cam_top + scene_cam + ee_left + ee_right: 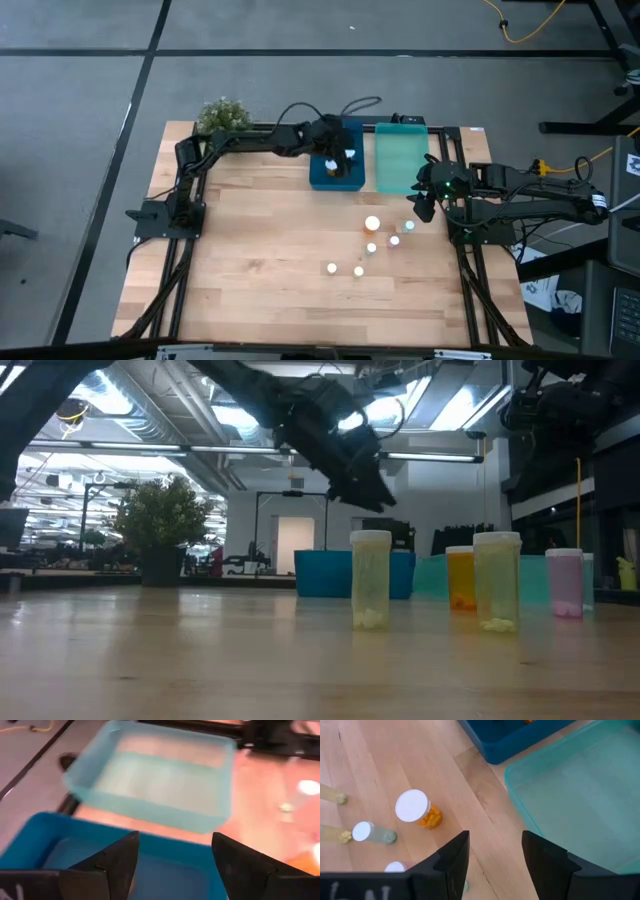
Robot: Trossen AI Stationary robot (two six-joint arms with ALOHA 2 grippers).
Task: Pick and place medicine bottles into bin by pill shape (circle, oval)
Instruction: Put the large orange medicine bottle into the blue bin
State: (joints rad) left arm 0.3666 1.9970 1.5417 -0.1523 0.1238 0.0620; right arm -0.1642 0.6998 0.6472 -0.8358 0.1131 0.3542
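Several white-capped medicine bottles stand upright on the wooden table: a larger amber one (372,224) (415,810) and smaller pale ones (394,240) (331,267) near it. Two more bottles (330,165) are in the dark blue bin (318,180). The teal bin (400,160) stands to its right. My left gripper (337,155) (175,865) is open and empty above the blue bin. My right gripper (420,205) (495,865) is open and empty, above the table by the teal bin's near right corner, beside the bottles.
A small green potted plant (223,115) stands at the table's far left corner. Black frame rails (185,270) run along the left and right edges. The near left part of the table (260,270) is bare wood.
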